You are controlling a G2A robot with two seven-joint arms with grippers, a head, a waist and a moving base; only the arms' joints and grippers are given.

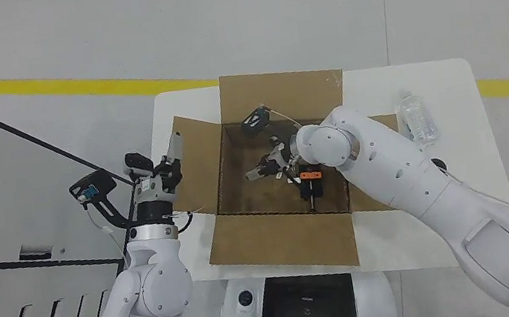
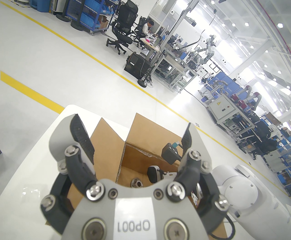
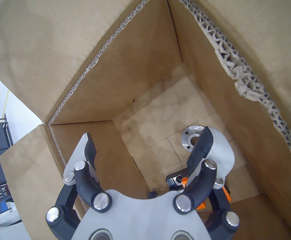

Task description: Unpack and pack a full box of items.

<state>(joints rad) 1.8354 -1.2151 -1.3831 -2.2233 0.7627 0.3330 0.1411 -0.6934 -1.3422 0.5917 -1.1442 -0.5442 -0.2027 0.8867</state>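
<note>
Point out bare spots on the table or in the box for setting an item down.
Free: table corner between the box's left flap and the far edge; table strip beyond the bottle; box floor between the flange and the wall corner. Crowded: box middle, where the right gripper, jaws open, hangs over the flange and an orange-black part.

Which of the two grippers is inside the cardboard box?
The right gripper, open, low between the box walls; the left gripper is outside it.

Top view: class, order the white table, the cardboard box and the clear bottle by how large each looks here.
1. white table
2. cardboard box, flaps spread
3. clear bottle, lying on the table beside the box, by far the smallest
</note>
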